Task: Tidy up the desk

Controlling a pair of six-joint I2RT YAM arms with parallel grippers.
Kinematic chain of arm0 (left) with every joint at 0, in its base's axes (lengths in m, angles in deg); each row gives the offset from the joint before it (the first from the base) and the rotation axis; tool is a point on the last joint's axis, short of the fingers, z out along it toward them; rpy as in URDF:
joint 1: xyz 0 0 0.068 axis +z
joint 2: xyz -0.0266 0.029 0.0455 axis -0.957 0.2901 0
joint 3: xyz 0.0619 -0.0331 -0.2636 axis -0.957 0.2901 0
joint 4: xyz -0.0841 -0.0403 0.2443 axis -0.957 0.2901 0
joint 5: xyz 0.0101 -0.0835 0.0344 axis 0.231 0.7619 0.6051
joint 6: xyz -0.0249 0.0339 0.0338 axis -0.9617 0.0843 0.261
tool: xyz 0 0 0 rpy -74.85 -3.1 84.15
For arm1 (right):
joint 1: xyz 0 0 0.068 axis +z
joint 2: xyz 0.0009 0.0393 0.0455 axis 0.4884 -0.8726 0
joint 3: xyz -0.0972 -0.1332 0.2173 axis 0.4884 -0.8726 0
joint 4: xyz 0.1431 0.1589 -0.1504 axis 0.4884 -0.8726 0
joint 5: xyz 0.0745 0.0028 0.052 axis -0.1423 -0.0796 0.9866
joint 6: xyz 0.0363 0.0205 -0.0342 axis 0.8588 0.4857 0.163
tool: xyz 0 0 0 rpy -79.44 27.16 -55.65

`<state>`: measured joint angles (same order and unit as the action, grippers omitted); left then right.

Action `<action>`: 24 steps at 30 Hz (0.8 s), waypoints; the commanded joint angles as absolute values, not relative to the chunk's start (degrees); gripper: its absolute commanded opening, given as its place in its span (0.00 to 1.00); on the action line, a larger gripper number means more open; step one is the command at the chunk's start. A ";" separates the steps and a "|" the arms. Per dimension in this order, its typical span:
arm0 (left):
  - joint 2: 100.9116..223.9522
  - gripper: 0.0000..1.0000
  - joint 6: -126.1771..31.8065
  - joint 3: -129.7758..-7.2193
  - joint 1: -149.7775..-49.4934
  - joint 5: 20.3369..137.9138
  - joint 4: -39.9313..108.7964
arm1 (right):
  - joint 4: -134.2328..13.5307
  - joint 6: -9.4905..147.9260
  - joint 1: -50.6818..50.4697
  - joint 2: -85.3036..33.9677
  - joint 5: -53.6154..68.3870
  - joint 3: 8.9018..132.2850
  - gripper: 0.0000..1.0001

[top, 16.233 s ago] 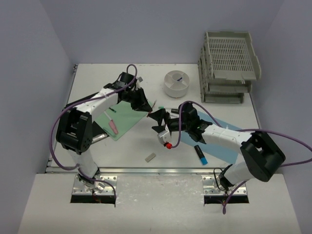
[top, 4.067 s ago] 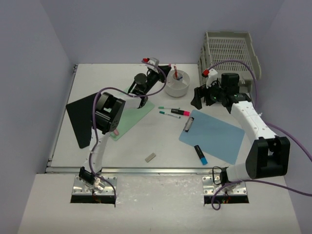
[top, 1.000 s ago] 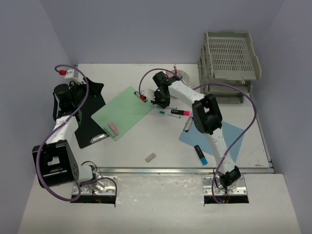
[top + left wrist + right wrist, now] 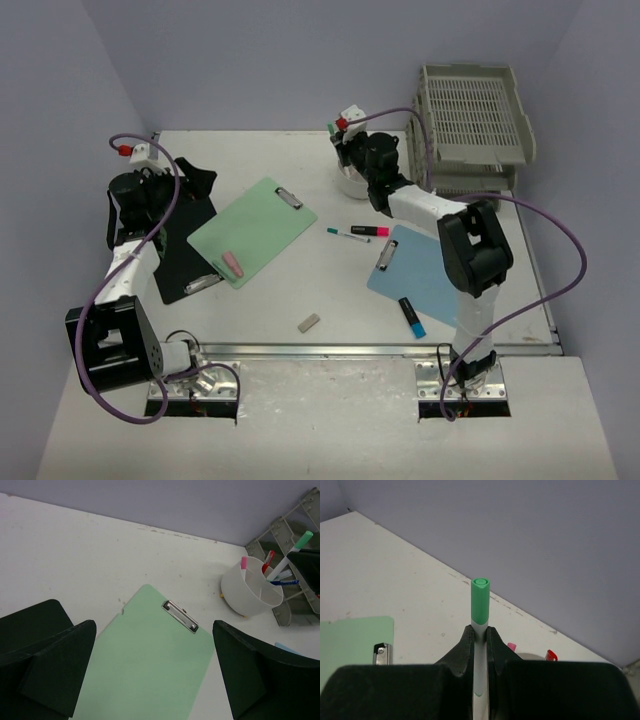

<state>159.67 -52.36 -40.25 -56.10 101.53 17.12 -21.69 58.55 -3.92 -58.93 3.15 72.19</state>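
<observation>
Two arms over white bench (image 4: 250,160), lilac walls around it. Left pincer (image 4: 193,181) above black clipboard (image 4: 175,250), beside green clipboard (image 4: 255,230). Right pincer (image 4: 348,155) at bench rear, near trays (image 4: 470,120).
Left wrist: pincer spread wide, nothing between fingers; green clipboard below, cup (image 4: 250,590) beyond.
Right wrist: pincer clamped on green-capped pen (image 4: 480,597), pen upright.

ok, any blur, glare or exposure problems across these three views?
Top external: even diffuse light, soft shadows, no glare on the flat white desk. Left wrist: pale green clipboard and white round pen cup sharp; black fingers of the left claw underexposed, nearly featureless. Right wrist: green-capped white pen crisp in the right claw, whose body is a dark mass.
</observation>
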 commanded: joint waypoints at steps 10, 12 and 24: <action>159.42 1.00 -50.51 -42.53 -55.29 100.75 16.17 | -10.50 60.08 -4.27 -63.65 -6.14 73.04 0.00; 159.88 1.00 -50.46 -42.65 -55.29 100.75 16.23 | -10.01 59.86 -4.36 -64.15 -6.41 72.45 0.00; 160.96 1.00 -50.58 -42.82 -55.29 100.64 16.10 | -12.46 61.00 -4.64 -65.99 -7.17 71.49 0.25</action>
<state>160.92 -51.10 -40.27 -56.10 100.86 17.79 -14.89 59.93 -4.28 -65.53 -5.94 71.14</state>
